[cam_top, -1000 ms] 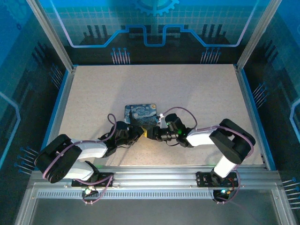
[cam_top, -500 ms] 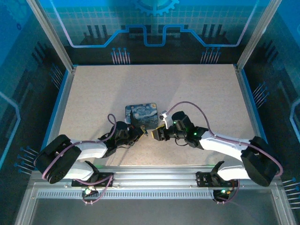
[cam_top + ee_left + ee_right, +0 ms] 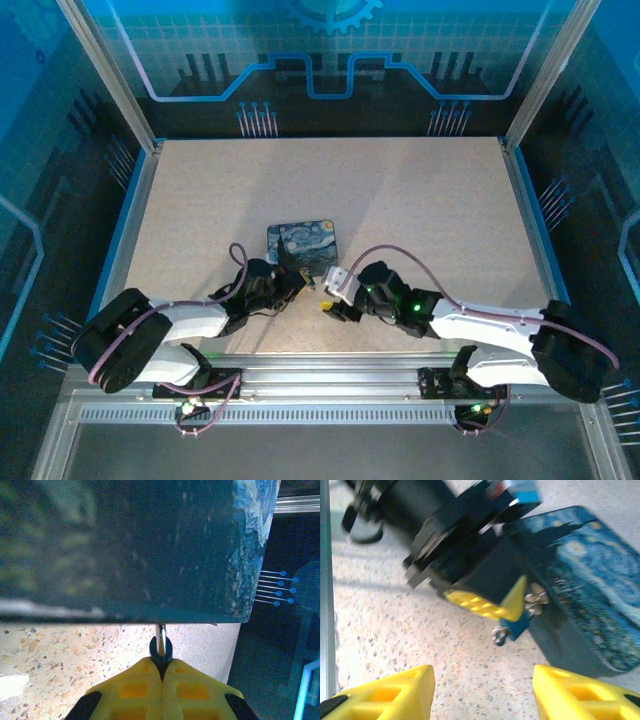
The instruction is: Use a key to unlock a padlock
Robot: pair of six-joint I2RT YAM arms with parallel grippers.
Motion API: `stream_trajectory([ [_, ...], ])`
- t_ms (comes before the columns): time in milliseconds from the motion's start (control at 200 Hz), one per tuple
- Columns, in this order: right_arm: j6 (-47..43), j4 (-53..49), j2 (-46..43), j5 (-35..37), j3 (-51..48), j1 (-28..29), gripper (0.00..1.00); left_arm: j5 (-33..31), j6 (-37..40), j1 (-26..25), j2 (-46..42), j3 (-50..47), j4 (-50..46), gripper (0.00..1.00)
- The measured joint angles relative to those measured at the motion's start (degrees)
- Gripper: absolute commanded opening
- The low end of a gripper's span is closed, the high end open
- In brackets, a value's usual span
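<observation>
In the top view the padlock is too small to make out; it is sitting somewhere between the tips of the two arms, just in front of the box with the night-sky picture. The right wrist view is showing it better, though a little blurred: the padlock is looking like a small bluish body with a silvery loop at its lower end, hanging just above the table and close beside the near edge of the box. The left gripper is pinching it with its jaws pressed together. A small silvery piece is sticking out of the padlock in front of the box edge; I cannot tell whether this is the key.

In the left wrist view the box is covering the whole upper half, out of focus. Below its edge the left gripper is holding the padlock, seen there as a dark round part with a thin silvery pin pointing up to the box.

The right gripper is waiting near with its jaws wide apart and nothing between them. In the top view the left gripper and the right gripper are nearly meeting.
</observation>
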Motion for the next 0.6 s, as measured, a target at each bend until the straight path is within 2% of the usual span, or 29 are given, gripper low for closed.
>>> stream_trajectory([
  [135, -5.33, 3.8, 6.29, 6.93, -0.04, 4.04, 0.53, 0.0, -0.92, 0.0, -0.68, -0.02, -0.33, 0.0],
  [300, -7.82, 8.35, 12.48, 13.18, -0.02, 5.64, 0.5, 0.02, -0.96, 0.0, -1.05, -0.02, -0.52, 0.0],
  [600, -8.5, 14.23, 17.68, 18.67, 0.81, 6.1, 0.45, 0.02, -0.98, 0.0, -1.2, -0.02, -0.81, 0.0],
])
